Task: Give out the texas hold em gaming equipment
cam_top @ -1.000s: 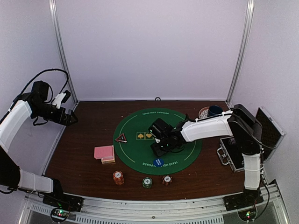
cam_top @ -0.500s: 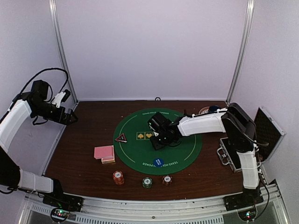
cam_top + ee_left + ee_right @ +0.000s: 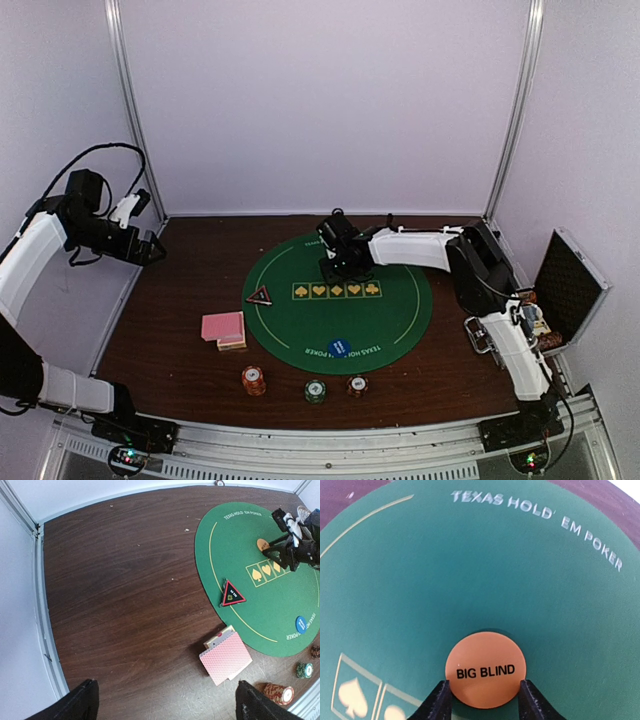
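My right gripper [image 3: 336, 262] is over the far part of the round green mat [image 3: 300, 325]. In the right wrist view it [image 3: 485, 700] is shut on the orange "BIG BLIND" button [image 3: 485, 670], one finger [image 3: 437, 702] on each side, low over the mat. The blue button [image 3: 339, 347] lies on the mat's near edge. The red-edged triangle marker [image 3: 259, 296] sits at the mat's left edge. The pink-backed cards [image 3: 223, 327] lie left of the mat. Orange [image 3: 253, 379], green [image 3: 315, 390] and orange-red [image 3: 357, 385] chips stand near the front. My left gripper [image 3: 150, 250] is open, raised at the far left, empty [image 3: 167, 705].
A silver-edged black case [image 3: 560, 290] stands open at the right edge. A patterned plate [image 3: 301, 513] with a blue mug sits at the back right, behind my right arm. Metal frame posts stand at the back corners.
My right gripper has moved from the mat's centre to its far side, carrying the orange button. The row of card symbols on the mat is now uncovered. The left arm has not moved.
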